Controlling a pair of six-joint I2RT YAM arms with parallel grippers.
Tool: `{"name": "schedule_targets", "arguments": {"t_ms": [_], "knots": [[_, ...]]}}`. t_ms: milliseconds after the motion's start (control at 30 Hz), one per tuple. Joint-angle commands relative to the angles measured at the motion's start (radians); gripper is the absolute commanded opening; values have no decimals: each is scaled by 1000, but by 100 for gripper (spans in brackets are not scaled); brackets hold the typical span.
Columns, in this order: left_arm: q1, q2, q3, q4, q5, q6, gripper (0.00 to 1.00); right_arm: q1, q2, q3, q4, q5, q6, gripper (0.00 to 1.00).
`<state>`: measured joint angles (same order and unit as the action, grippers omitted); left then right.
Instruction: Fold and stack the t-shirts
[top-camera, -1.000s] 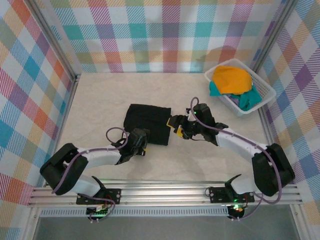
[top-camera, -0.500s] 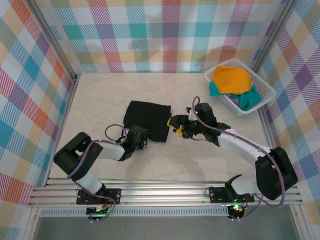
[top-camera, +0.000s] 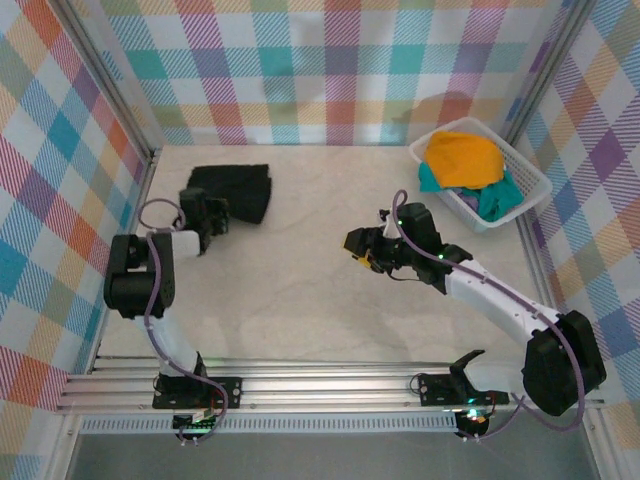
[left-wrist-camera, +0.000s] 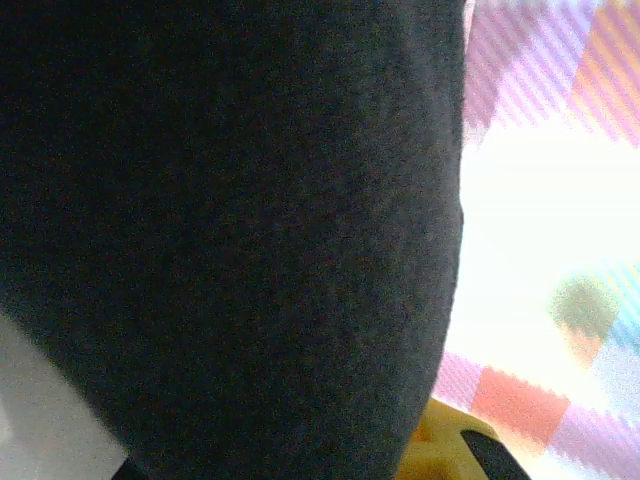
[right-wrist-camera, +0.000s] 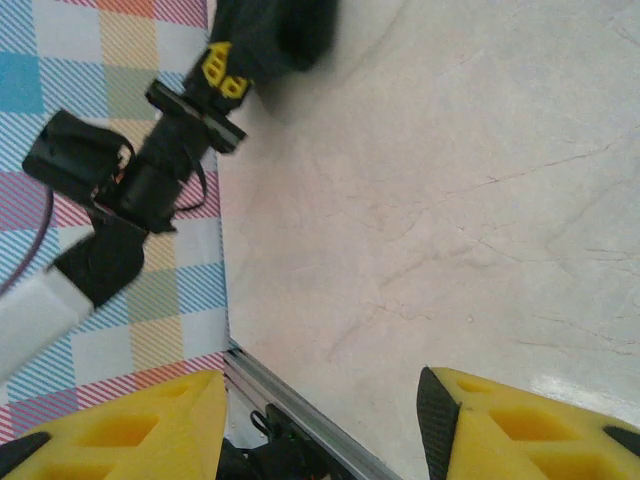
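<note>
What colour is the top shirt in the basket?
The top shirt is orange-yellow, best seen from top external.

Soft black cloth t-shirt (top-camera: 235, 190) folded, flat, far left; orange-yellow t-shirt (top-camera: 462, 158) heaped over crumpled teal t-shirt (top-camera: 496, 204) in white lattice basket (top-camera: 441, 190)

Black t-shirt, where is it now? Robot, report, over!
Left gripper shut on black t-shirt, far-left corner. Right gripper open, empty, mid-table. In basket: orange t-shirt, teal t-shirt. Nothing in the way.

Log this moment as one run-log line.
left gripper: shut on black t-shirt, far-left corner | right gripper: open, empty | basket: orange t-shirt, teal t-shirt inside
</note>
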<state>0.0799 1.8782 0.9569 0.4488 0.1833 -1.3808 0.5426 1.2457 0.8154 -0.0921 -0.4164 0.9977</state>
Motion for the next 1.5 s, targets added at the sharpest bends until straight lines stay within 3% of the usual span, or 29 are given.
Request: {"name": "schedule_targets", "arguments": {"t_ms": [0, 100, 267, 433, 467, 533, 567, 600, 633, 667, 700, 800, 900, 1000, 1100, 1200, 1267, 1367, 1467], "knots": [[110, 144, 164, -82, 214, 164, 0, -3, 28, 48, -16, -18, -48, 54], [170, 274, 302, -132, 285, 215, 0, -4, 52, 80, -33, -25, -73, 54], [234, 343, 411, -217, 304, 273, 0, -5, 90, 131, -62, -28, -102, 54], [232, 370, 447, -203, 322, 249, 0, -6, 127, 133, -47, -33, -94, 54], [233, 363, 438, -191, 326, 243, 5, -6, 129, 133, -49, -31, -93, 57], [231, 323, 400, -185, 335, 244, 34, -6, 125, 134, -62, -11, -101, 63], [231, 287, 376, -194, 333, 255, 62, -6, 117, 138, -80, 12, -109, 66], [230, 238, 348, -215, 334, 283, 98, -7, 106, 142, -109, 46, -123, 69], [227, 165, 322, -260, 326, 331, 100, -10, 91, 151, -145, 87, -136, 79], [225, 92, 301, -328, 302, 381, 100, -12, 79, 166, -187, 132, -146, 95], [220, -5, 278, -435, 248, 448, 100, -12, 63, 197, -266, 222, -176, 100], [170, -273, 252, -767, 28, 625, 100, -5, 22, 273, -473, 473, -236, 100], [113, -519, 145, -848, -129, 699, 100, 5, -63, 264, -511, 660, -339, 100], [45, -653, 75, -929, -270, 710, 100, 8, -185, 196, -497, 846, -406, 100], [-78, -797, -19, -1001, -622, 646, 100, -15, -362, 34, -387, 1029, -477, 99], [-155, -974, -292, -623, -712, 835, 100, -87, -548, -220, -106, 1048, -657, 100], [-176, -1013, -447, -369, -692, 1064, 100, -155, -608, -296, -92, 1057, -659, 100], [-175, -930, -531, -180, -584, 1208, 100, -234, -582, -400, 35, 1043, -758, 100], [-177, -799, -509, -101, -470, 1280, 100, -283, -453, -508, 342, 975, -883, 100]]}}
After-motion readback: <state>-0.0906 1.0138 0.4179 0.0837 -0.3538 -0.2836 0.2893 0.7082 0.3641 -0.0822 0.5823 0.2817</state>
